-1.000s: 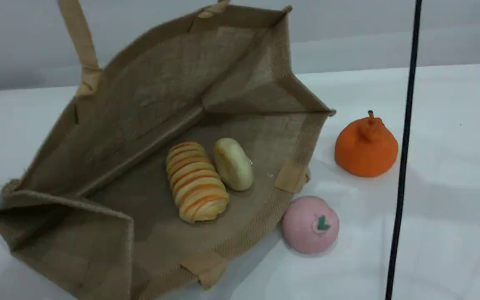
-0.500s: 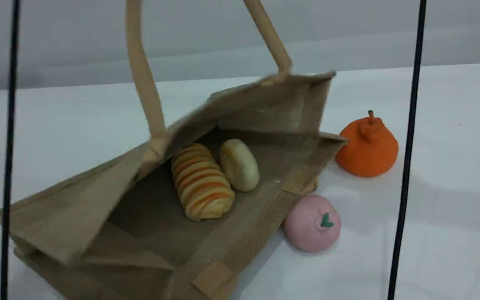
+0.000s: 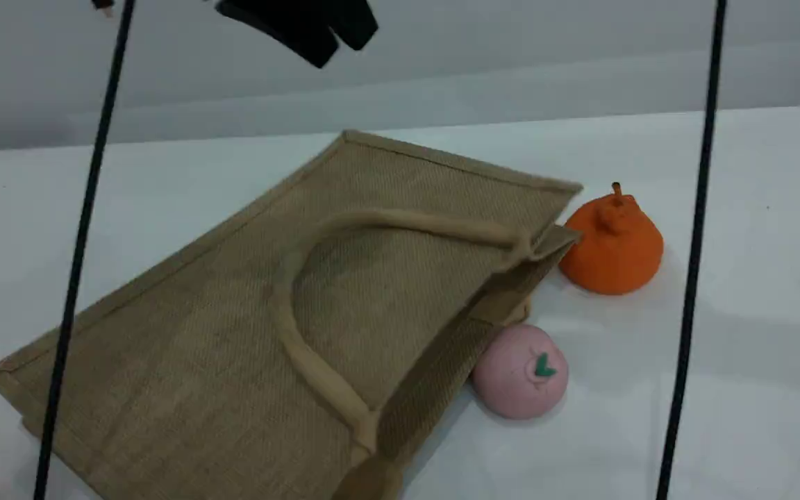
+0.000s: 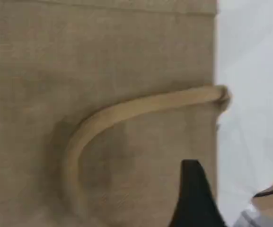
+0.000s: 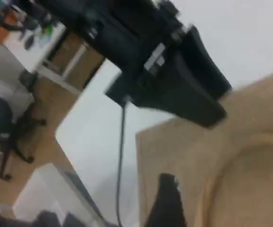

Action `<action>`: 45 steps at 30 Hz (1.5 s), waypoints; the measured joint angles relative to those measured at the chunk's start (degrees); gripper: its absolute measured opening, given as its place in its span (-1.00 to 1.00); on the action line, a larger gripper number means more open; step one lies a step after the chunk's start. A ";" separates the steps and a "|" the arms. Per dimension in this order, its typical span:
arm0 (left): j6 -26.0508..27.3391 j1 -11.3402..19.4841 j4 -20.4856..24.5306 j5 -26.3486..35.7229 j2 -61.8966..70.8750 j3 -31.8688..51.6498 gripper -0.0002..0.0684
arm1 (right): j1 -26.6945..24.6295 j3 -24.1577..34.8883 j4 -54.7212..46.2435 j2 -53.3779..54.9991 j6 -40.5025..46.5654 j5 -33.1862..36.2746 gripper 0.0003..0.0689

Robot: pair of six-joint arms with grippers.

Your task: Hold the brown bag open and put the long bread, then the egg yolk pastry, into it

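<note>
The brown bag (image 3: 233, 312) lies collapsed flat on the white table, its upper side folded down over the inside. One beige handle (image 3: 289, 326) rests limp on top of it. The long bread and the egg yolk pastry are hidden. My left gripper (image 3: 341, 45) hangs high above the bag's far edge, open and empty. In its own view one dark fingertip (image 4: 190, 189) hovers over the bag (image 4: 79, 47) and the fallen handle (image 4: 127, 111). My right gripper is out of the scene view. Its fingertip (image 5: 167, 198) shows above the bag (image 5: 250, 142), holding nothing, with the left gripper (image 5: 174, 90) ahead of it.
An orange pear-shaped item (image 3: 612, 243) sits right of the bag's mouth corner. A pink ball with a green leaf mark (image 3: 519, 373) touches the bag's near right edge. Two black cables (image 3: 80, 243) (image 3: 692, 243) hang across the scene view.
The left gripper let go of the handle and rose. The bag's raised side dropped flat, covering the long bread and the egg yolk pastry that showed inside before.
</note>
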 joint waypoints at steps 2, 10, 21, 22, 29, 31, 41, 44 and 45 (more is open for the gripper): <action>-0.07 0.00 3.09 0.04 -1.39 0.00 0.24 | 0.00 0.00 -3.91 -0.95 2.76 0.60 0.50; -2.81 0.00 6.45 0.17 -8.89 0.00 0.25 | 0.00 0.00 -27.23 -2.88 19.74 3.52 0.50; -7.31 0.00 15.10 0.35 -23.50 0.00 0.26 | 0.00 0.98 -55.19 -3.41 41.77 8.28 0.50; -7.86 0.00 15.83 0.35 -24.63 0.00 0.26 | 0.00 1.65 -55.92 -3.86 41.96 8.22 0.50; -11.96 0.00 21.91 0.13 -31.05 1.73 0.26 | 0.05 6.86 -55.83 -10.97 41.85 8.28 0.50; -12.01 0.00 23.04 0.13 -33.27 4.25 0.26 | 0.05 7.62 -55.88 -14.20 41.56 8.40 0.50; -11.91 0.00 24.82 0.07 -45.60 24.77 0.25 | 0.05 7.62 -55.93 -36.17 39.13 8.56 0.50; -14.43 0.00 24.69 -0.04 -48.38 30.89 0.21 | 0.05 7.88 -56.44 -42.97 39.13 8.56 0.50; -15.08 0.00 24.69 -0.04 -49.43 32.90 0.20 | 0.05 8.28 -56.85 -45.02 39.13 8.61 0.50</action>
